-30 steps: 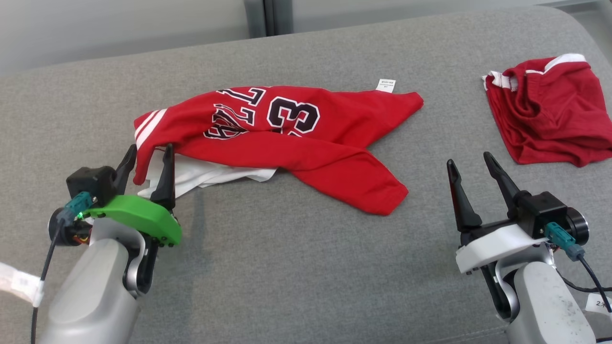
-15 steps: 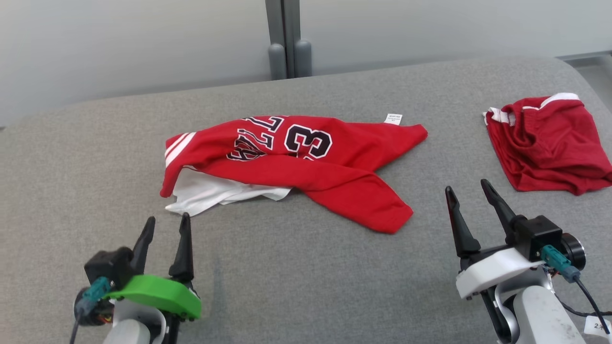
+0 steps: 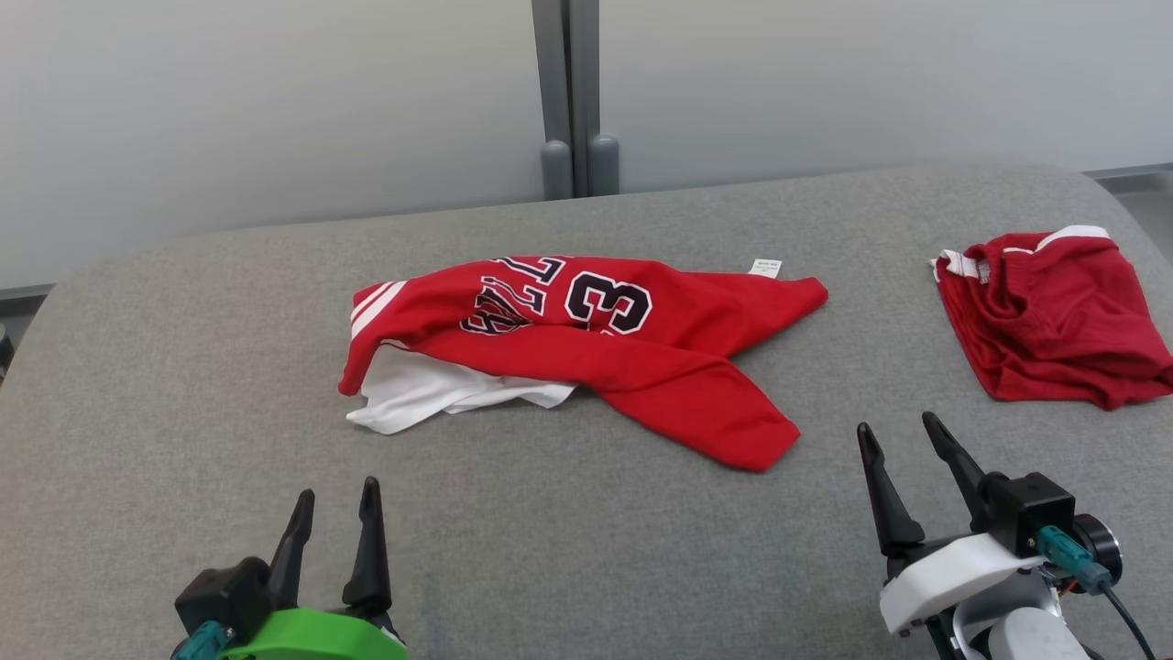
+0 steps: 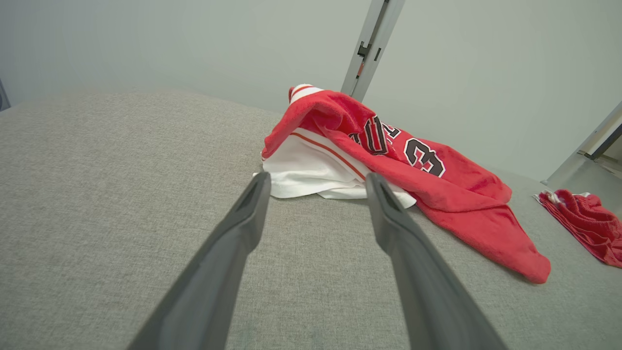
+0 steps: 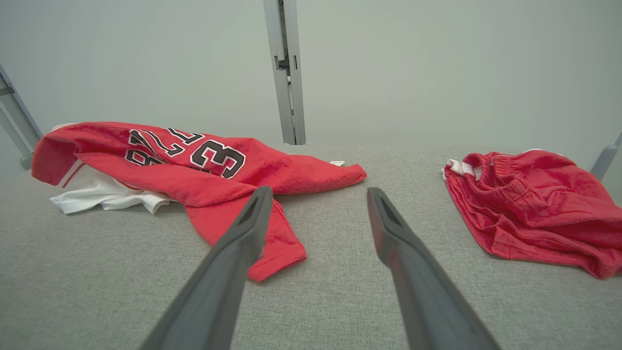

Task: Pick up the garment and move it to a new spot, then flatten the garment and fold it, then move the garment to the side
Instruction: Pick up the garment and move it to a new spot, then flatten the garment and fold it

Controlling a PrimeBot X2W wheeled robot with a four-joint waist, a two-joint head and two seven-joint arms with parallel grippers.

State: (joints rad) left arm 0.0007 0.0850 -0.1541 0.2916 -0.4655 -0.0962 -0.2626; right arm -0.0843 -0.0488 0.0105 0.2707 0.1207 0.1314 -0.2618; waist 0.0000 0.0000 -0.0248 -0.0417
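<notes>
The left gripper (image 3: 337, 489) stands at the lower left of the head view, its two dark fingers spread apart and holding nothing, tips pointing toward the garment and clear of it. The grey padded surface (image 3: 586, 559) lies bare between the fingertips and the cloth. The garment, a red jersey (image 3: 641, 357), lies crumpled near the middle of the surface, not yet flattened. At its left end a white layer (image 3: 412, 403) spills out from under the red fabric, and a striped white trim (image 3: 374, 302) sits just above it. The printed numerals (image 3: 609, 305) face up but are partly creased under a fold. A lobe of red cloth (image 3: 733, 426) reaches toward the right gripper, and a small white label (image 3: 765, 268) sticks out at the far edge. The right gripper (image 3: 896, 423) stands at the lower right, fingers likewise spread and empty, near that lobe but not touching it. Judgement: both grippers are staged wide so that each can take one end of the jersey, the left at the white layer, the right at the lobe. A second red garment (image 3: 1054, 330) lies bunched at the far right, well apart from the jersey, probably kept clear of the working area.
</notes>
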